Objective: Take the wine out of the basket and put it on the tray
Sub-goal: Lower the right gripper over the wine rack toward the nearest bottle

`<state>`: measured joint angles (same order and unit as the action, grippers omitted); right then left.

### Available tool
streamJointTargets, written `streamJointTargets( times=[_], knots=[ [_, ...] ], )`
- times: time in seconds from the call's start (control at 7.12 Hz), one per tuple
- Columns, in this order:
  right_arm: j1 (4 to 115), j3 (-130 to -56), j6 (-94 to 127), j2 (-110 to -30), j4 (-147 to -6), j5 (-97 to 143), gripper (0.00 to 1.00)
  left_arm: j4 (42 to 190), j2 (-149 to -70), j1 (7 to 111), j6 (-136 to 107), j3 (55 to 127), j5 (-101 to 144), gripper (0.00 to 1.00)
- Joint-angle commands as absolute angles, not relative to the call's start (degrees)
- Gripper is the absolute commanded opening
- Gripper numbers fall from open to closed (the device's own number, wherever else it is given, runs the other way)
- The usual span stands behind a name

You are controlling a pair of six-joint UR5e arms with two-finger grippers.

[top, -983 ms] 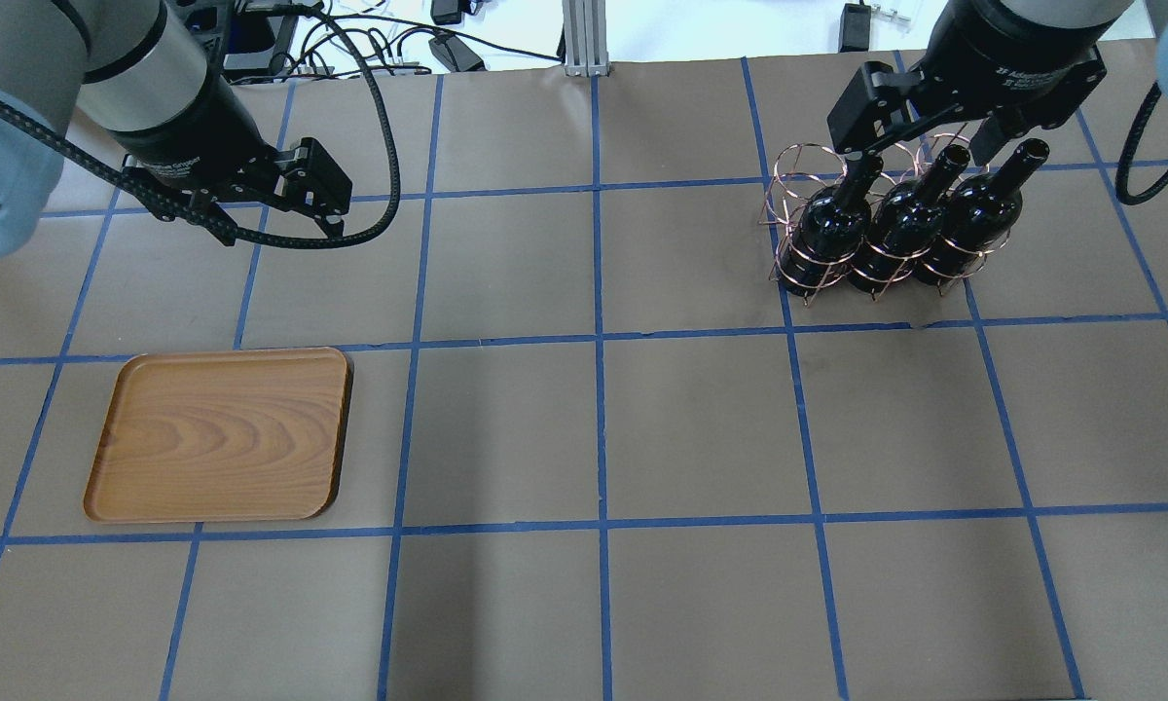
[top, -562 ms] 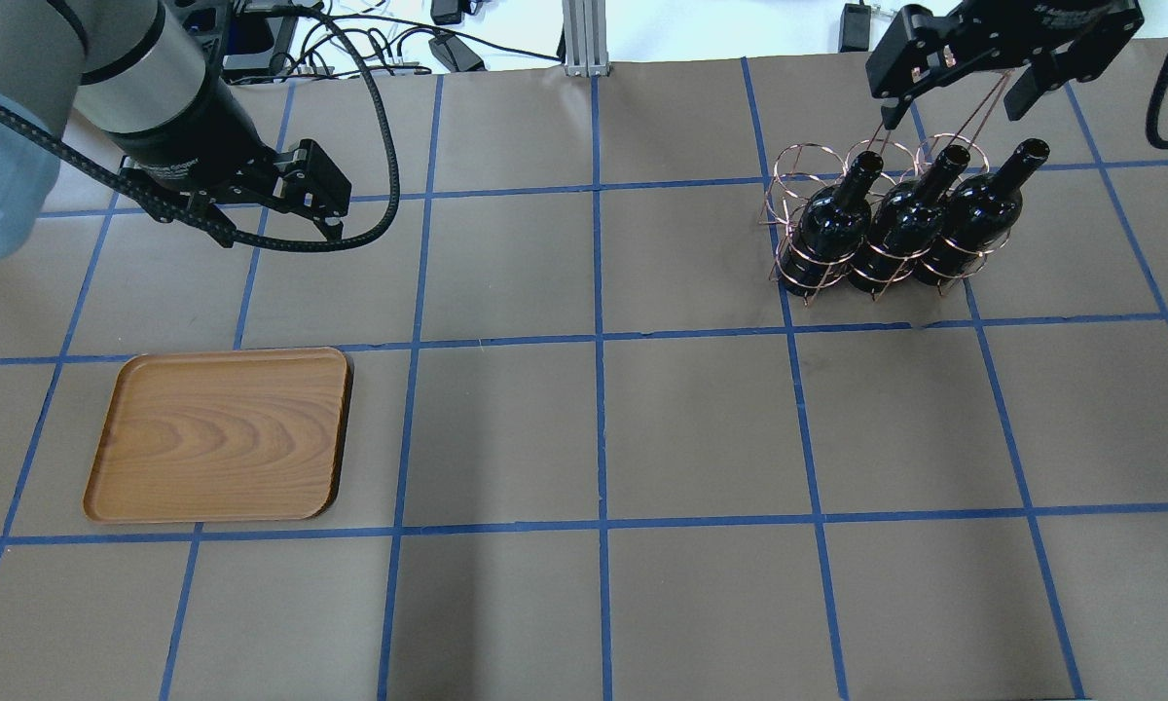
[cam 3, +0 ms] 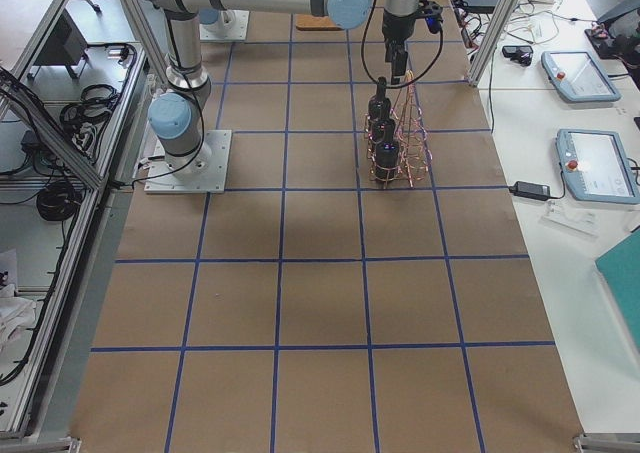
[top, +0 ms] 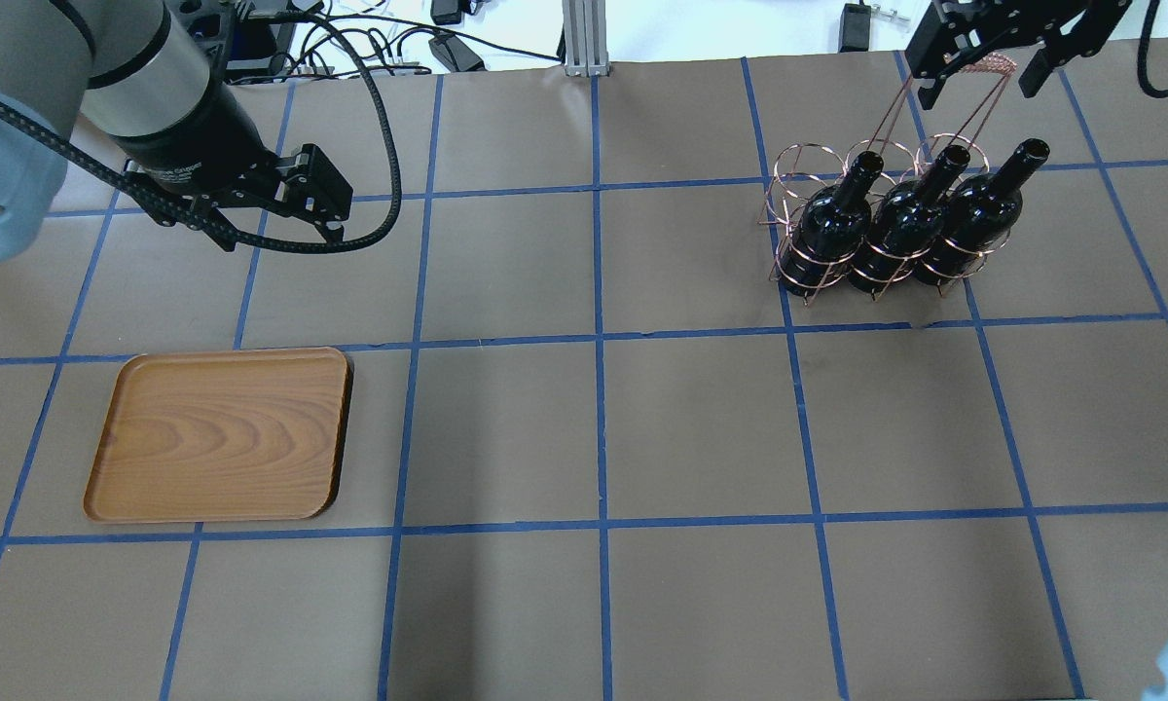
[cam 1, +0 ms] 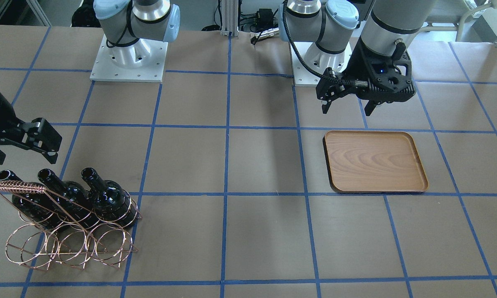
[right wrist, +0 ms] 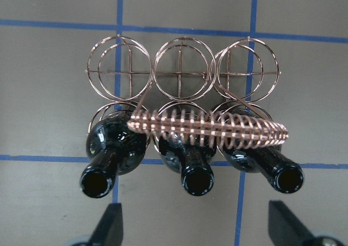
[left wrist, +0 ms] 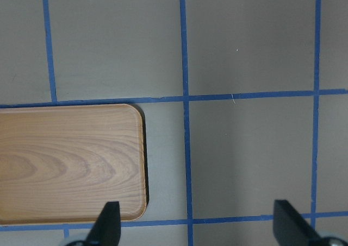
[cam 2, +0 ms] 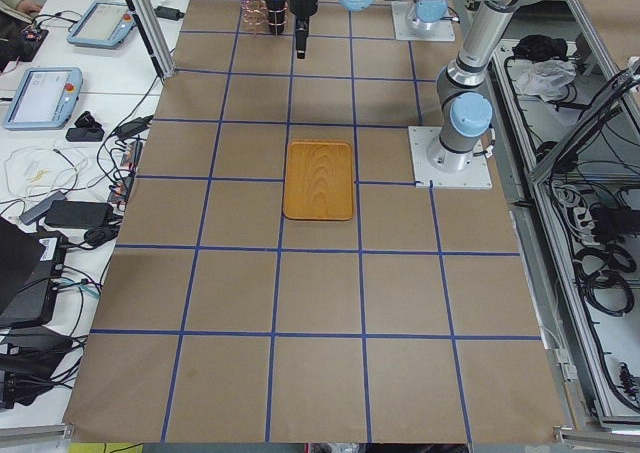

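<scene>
Three dark wine bottles [top: 822, 229] [top: 900, 229] [top: 978, 214] stand in the near row of the copper wire basket [top: 793, 170] at the table's far right. They also show in the front view [cam 1: 107, 200] and in the right wrist view [right wrist: 117, 148], under the basket's coiled handle [right wrist: 217, 127]. My right gripper [top: 978, 83] hangs open and empty above the handle, touching nothing; it also shows in the front view [cam 1: 20, 159]. The wooden tray [top: 219, 433] lies empty at the near left. My left gripper [top: 282, 229] is open and empty, in the air behind the tray.
The basket's far row of rings [right wrist: 179, 72] holds nothing. The brown table cover has a grid of blue tape [top: 599, 336]. Cables and a metal post [top: 579, 39] sit past the far edge.
My right gripper has sunk a little and drawn back from the bottle necks to above the handle, still open. The bottles, basket, tray and left arm have stayed put.
</scene>
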<state>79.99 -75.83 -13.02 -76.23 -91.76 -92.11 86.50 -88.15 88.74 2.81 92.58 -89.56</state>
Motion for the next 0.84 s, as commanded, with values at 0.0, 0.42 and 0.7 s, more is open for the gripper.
streamJointTargets(
  times=[0.0, 0.42, 0.7],
  knots=[
    [79.01, -79.95, -13.54, -75.41, -92.10, -92.28, 0.85, 86.40, -87.89, 88.59, 2.81, 92.81, -89.65, 1.00],
    [79.01, -80.60, -13.97, -73.84, -94.12, -92.28, 0.80, 86.13, -87.98, 88.59, 2.81, 92.81, -89.65, 1.00],
    [79.01, -80.68, -13.97, -72.42, -95.10, -92.20, 0.74, 86.13, -88.07, 88.68, 2.81, 92.81, -89.56, 1.00]
  ],
)
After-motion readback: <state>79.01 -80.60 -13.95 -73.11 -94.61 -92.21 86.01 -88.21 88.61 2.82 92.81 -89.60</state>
